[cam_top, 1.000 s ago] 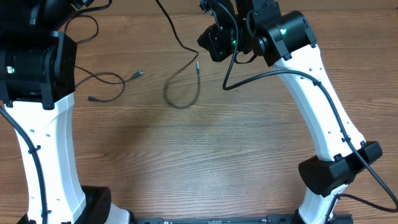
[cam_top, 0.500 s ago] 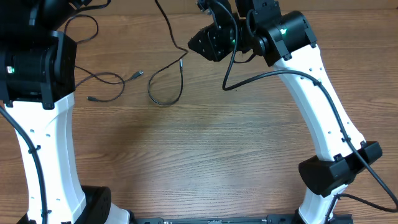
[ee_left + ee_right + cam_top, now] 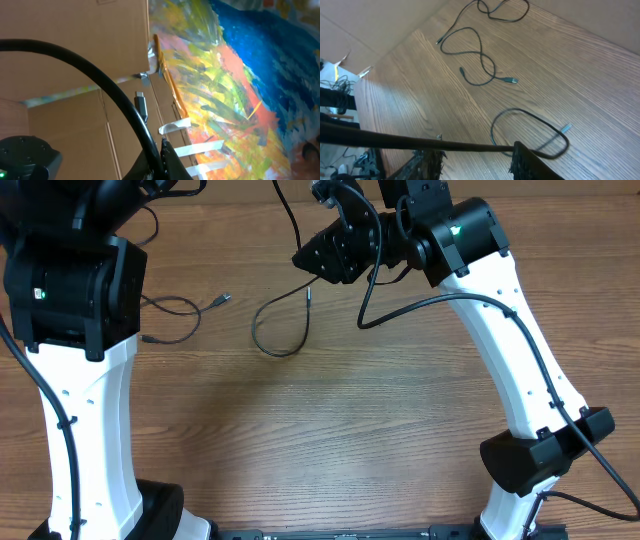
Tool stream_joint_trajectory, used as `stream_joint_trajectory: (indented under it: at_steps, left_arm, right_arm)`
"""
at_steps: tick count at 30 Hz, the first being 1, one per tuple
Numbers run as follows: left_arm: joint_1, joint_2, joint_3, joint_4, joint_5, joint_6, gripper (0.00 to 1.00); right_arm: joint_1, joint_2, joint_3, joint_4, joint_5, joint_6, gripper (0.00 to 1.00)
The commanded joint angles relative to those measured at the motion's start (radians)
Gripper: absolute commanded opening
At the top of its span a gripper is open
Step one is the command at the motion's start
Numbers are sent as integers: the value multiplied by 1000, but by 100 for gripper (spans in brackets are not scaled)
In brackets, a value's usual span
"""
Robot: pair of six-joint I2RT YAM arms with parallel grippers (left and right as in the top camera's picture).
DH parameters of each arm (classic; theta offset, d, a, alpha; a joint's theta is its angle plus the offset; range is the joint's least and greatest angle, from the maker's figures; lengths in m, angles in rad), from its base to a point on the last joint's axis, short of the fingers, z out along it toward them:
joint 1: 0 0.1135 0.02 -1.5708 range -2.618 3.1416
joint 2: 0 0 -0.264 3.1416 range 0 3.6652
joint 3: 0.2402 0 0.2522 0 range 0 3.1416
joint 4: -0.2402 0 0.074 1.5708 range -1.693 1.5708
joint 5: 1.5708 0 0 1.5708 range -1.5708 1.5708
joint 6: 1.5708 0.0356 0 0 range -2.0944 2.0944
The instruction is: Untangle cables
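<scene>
At far left, the left gripper hangs off the table and its cam faces the wall, not the work. Its jaws are closed right down, and I can't tell whether they pinch a cord. A USB plug dangles just in front, so I reckon one end is being kept up out of the pile.

Next over, the other cables lie slack on the wood in loose curves w/ free ends, prob. already parted. Mid-table, the looped cable sits apart from them, its plug up off the surface. Its far run rises to the right gripper, whose jaws stand partway apart w/ the cord lying across between them, not clamped. To me that reads as a loose guide, so the strand can slide instead of tugging the loop.

Surface is a wood-grain table, matte, no snags I can see. Behind it are cardboard boxes & a bright painted sheet.
</scene>
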Motion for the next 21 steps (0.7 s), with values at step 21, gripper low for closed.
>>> stream_joint_trajectory:
  at_steps: [21]
  left_arm:
    - [-64, -13, 17, 6, -25, -5, 4]
  right_arm:
    - [-7, -8, 0, 7, 52, -5, 6]
